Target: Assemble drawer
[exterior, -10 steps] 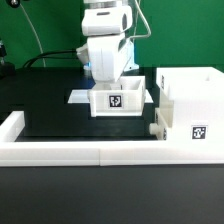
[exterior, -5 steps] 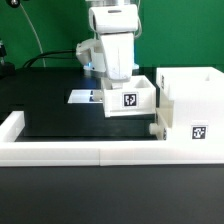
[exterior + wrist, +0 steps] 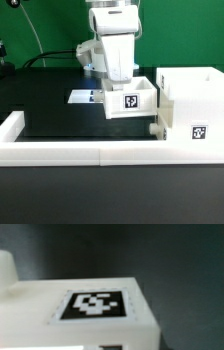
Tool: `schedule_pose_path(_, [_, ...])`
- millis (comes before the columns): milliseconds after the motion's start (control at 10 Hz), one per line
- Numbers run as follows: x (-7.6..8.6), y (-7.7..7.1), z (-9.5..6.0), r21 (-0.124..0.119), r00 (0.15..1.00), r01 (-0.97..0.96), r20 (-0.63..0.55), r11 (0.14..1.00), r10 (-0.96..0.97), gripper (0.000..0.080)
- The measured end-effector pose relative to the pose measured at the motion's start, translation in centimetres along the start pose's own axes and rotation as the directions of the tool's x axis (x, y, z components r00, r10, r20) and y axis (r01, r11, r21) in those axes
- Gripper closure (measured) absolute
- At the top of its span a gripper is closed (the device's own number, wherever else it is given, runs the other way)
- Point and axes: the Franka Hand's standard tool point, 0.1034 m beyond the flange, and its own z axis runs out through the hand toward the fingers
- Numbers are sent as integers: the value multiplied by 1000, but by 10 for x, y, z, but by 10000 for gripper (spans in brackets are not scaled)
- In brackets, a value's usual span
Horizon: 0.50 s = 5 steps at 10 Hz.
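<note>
A: Where does the drawer stand?

B: Its parts are apart. One small tray (image 3: 130, 99) sits just below the arm, near the middle of the black worktop (image 3: 55, 115), its tagged face turned toward the exterior camera. The tall housing (image 3: 192, 105) stands at the exterior view's right, against the front rail, with a square tag on its lower front. The tray's right edge is close to the housing; whether the two touch I cannot tell.

A: And the gripper?

B: The gripper (image 3: 118, 80) is right at the tray, in front of its back wall. Its fingers are hidden by the arm's body and the tray, so I cannot tell how far its jaws stand apart, but it grips the tray.

A: Does the wrist view help?

B: Hardly. It is blurred and shows a white surface with a black-and-white tag (image 3: 93, 305), close to the lens, dark ground beyond. No fingers can be made out there.

A: Anything else on the worktop?

B: A flat white marker board (image 3: 84, 97) lies just to the exterior view's left of the tray, partly covered by it. A low white rail (image 3: 70, 152) runs along the front edge and turns up the left side
</note>
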Motion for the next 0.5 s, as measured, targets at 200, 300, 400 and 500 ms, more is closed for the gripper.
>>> schedule_pose_path(200, [3, 6, 2, -4, 1000, 5, -4, 1000, -5, 757])
schedule_pose_path(300, [4, 8, 4, 0, 1000, 5, -6, 1000, -5, 757])
schedule_pose_path(400, [7, 12, 7, 2, 1000, 0, -11, 1000, 0, 757])
schedule_pose_path(500, [10, 17, 10, 1, 1000, 3, -16, 1000, -3, 757])
